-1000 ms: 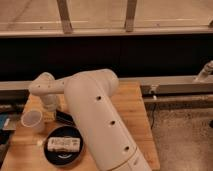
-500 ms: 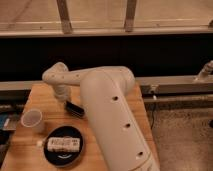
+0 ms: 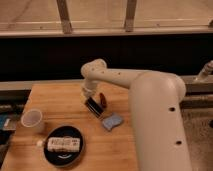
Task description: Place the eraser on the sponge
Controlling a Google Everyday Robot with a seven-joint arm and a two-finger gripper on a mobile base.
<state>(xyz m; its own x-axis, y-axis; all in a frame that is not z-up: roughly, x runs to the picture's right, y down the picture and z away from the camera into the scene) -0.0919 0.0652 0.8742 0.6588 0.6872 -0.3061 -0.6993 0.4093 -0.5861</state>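
Gripper sits at the eraser, clenched on it or not I cannot tell; eraser tilted, near but apart from the sponge at its 4 o'clock, so judged grasp-or-carry step, next calling for travel toward 4 o'clock onto the sponge

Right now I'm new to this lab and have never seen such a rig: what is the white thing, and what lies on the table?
One camera looks down on a wooden table. The white thing is a robot arm; its pincer hangs over the table's middle. A narrow black striped eraser sits tilted at its tip, possibly held. Beside it: a small red object and a light blue wavy-edged sponge. Front left: a white cup, and a black plate bearing a white speckled bar.
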